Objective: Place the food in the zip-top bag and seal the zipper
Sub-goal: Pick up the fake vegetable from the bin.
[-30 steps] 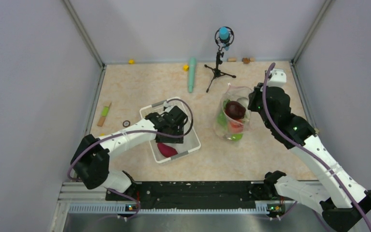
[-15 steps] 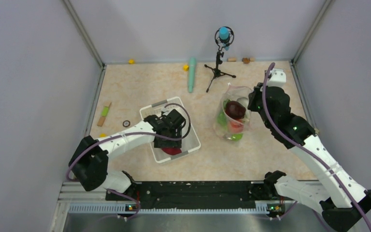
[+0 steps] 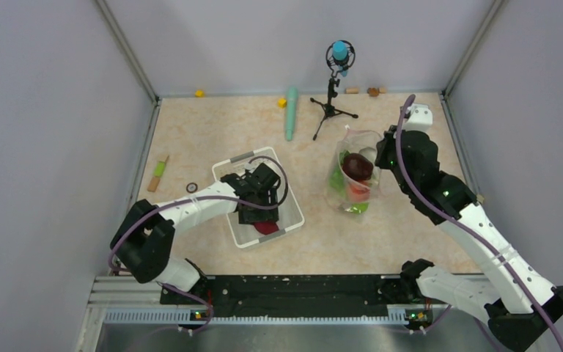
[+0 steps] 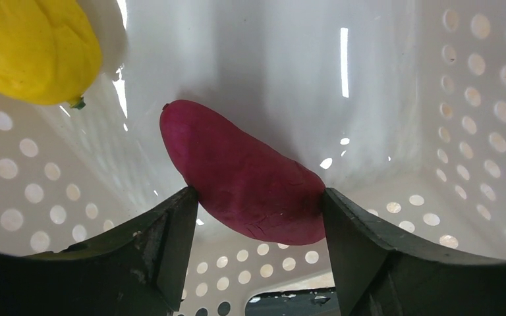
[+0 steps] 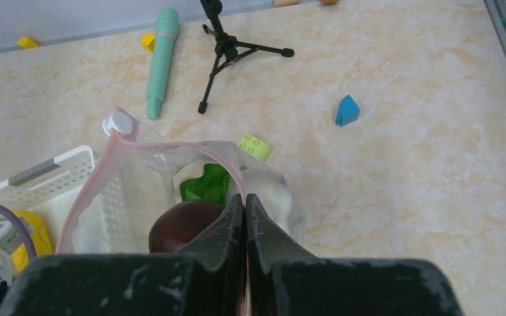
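Observation:
My left gripper (image 3: 260, 213) is down inside the white basket (image 3: 223, 167). In the left wrist view its fingertips touch both sides of the dark maroon root (image 4: 244, 191). A yellow corn-like piece (image 4: 33, 49) lies beside it in the basket (image 4: 468, 99). My right gripper (image 5: 245, 197) is shut on the pinkish zipper strip (image 5: 171, 145) and holds the mouth of the clear bag (image 3: 352, 176) open. Inside the bag are the green cabbage (image 5: 204, 184), a dark red apple (image 5: 181, 224), and whitish, orange and green pieces.
A teal cylinder (image 3: 291, 114) and a small black tripod stand (image 3: 331, 95) are behind the bag. A blue block (image 5: 347, 110) and a yellow-green block (image 5: 255, 146) lie near the bag. A green-tipped stick (image 3: 159, 172) and a small ring (image 3: 191, 188) lie left of the basket.
My left gripper has moved down and forward inside the basket and now straddles the maroon root. The right arm and the bag have stayed still.

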You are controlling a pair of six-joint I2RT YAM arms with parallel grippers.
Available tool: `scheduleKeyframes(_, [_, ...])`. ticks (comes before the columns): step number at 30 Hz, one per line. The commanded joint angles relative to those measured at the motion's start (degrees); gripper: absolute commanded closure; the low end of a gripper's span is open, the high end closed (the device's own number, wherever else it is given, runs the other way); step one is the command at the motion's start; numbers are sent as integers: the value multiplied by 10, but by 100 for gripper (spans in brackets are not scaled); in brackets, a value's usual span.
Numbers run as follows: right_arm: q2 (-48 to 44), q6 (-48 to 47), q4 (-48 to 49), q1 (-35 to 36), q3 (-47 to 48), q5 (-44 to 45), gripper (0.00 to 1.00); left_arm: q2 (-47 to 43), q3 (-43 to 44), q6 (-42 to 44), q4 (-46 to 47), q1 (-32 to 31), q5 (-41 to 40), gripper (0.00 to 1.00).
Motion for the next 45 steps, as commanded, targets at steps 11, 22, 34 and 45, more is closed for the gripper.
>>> scheduleKeyframes(11, [0, -9, 16, -5, 0, 12, 100, 65, 35, -3, 2, 1, -3, 68])
scheduleKeyframes(22, [-4, -8, 16, -5, -1, 10, 100, -29, 44, 4, -33, 1, -58, 100])
scheduleKeyframes(34, [-3, -7, 16, -5, 0, 6, 100, -91, 53, 29, -34, 1, -108, 100])
scheduleKeyframes(45, [-3, -10, 16, -5, 2, -10, 100, -168, 57, 84, -5, 1, -119, 100])
